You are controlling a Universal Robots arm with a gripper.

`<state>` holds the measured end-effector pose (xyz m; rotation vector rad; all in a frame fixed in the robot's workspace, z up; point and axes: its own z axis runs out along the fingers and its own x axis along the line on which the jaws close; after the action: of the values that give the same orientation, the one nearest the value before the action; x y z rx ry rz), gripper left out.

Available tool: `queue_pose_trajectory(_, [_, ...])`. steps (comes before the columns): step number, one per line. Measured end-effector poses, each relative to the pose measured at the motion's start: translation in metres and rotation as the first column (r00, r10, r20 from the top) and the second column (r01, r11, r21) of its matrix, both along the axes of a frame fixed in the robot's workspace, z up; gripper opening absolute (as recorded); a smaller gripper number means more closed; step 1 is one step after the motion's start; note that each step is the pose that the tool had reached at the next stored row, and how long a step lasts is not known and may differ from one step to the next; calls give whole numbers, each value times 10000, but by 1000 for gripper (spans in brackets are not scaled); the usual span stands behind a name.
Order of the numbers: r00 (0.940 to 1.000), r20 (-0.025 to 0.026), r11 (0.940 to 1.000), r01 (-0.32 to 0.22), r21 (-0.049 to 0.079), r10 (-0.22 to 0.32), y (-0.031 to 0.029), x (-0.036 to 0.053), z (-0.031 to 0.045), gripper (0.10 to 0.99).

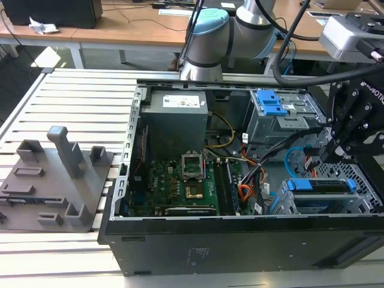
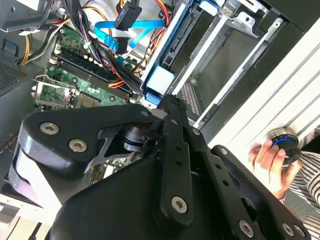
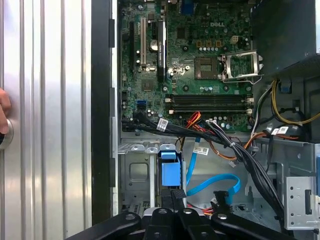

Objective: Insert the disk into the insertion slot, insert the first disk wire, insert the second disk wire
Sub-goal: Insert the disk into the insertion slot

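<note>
Disk, flat grey metal in a bright blue plastic carrier, is lodged in the grey perforated insertion slot, lower right of the exterior view. The hand, pressed together, is set at its blue end. Seating is judged the step in hand, calling for straight pressure.

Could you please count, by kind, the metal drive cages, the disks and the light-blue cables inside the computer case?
Metal drive cages: 2
Disks: 1
Light-blue cables: 1
Total: 4
</note>
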<state>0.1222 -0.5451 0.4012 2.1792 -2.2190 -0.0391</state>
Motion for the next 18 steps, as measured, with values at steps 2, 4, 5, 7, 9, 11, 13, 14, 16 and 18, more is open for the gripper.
queue_pose_trajectory(2, [10000,-8,10000,1,-5,-1,-2,34,-82,106])
queue_pose_trajectory(4, [10000,-9,10000,1,-7,-1,-18,49,-119,106])
queue_pose_trajectory(5, [10000,-9,10000,1,-8,-1,-36,61,-147,106])
queue_pose_trajectory(7, [10000,-9,10000,1,-5,-1,-56,82,-190,106])
queue_pose_trajectory(9, [10000,-9,10000,1,-6,-1,-58,111,-225,106])
queue_pose_trajectory(11, [10000,-12,10000,1,-5,-1,-58,145,-257,106])
queue_pose_trajectory(13, [10000,-14,10000,1,-6,-1,-58,192,-297,106])
queue_pose_trajectory(14, [10000,-14,10000,0,-7,0,-58,199,-308,106])
queue_pose_trajectory(16, [10000,-14,10000,2,-9,-2,-58,199,-313,106])
queue_pose_trajectory(18, [10000,-14,10000,1,-6,-1,-58,200,-315,106])
